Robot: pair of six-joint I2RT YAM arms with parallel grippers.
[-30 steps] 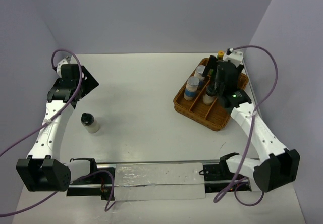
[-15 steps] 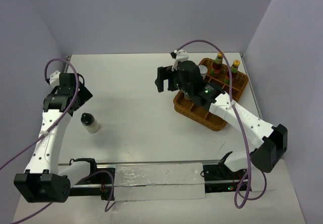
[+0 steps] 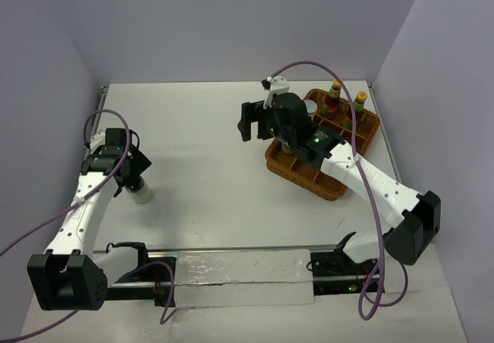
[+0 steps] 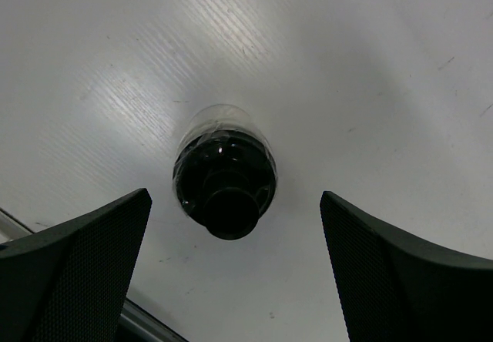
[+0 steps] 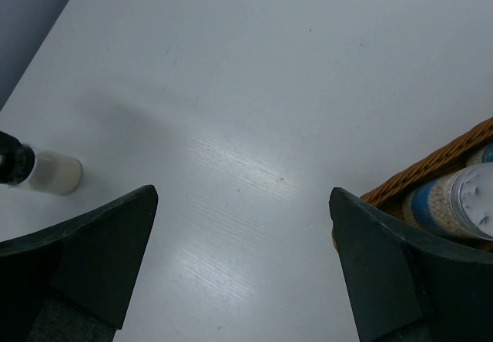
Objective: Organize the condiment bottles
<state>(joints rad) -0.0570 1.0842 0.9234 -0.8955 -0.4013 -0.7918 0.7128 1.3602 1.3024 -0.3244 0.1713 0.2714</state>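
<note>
One squat pale bottle with a black cap (image 3: 141,196) stands alone on the left of the table. My left gripper (image 3: 130,177) hangs open right above it. In the left wrist view the cap (image 4: 226,184) lies just ahead of the gap between the wide-open jaws (image 4: 235,280), touching neither. Two yellow-capped dark bottles (image 3: 334,93) (image 3: 360,100) stand at the back of the wicker basket (image 3: 328,182). A silver-lidded bottle (image 3: 309,108) (image 5: 462,199) shows in the basket. My right gripper (image 3: 248,120) (image 5: 243,265) is open and empty over the table left of the basket. My right arm hides the other bottles.
The basket's woven rim (image 5: 451,157) is close to my right gripper's right finger. The lone pale bottle (image 5: 46,171) shows far left in the right wrist view. A metal rail (image 3: 231,269) runs along the near edge. Walls close in the left, back and right.
My right gripper has left the basket and swung left over the table, then held. My left gripper has come down and nearer, over the lone black-capped bottle.
</note>
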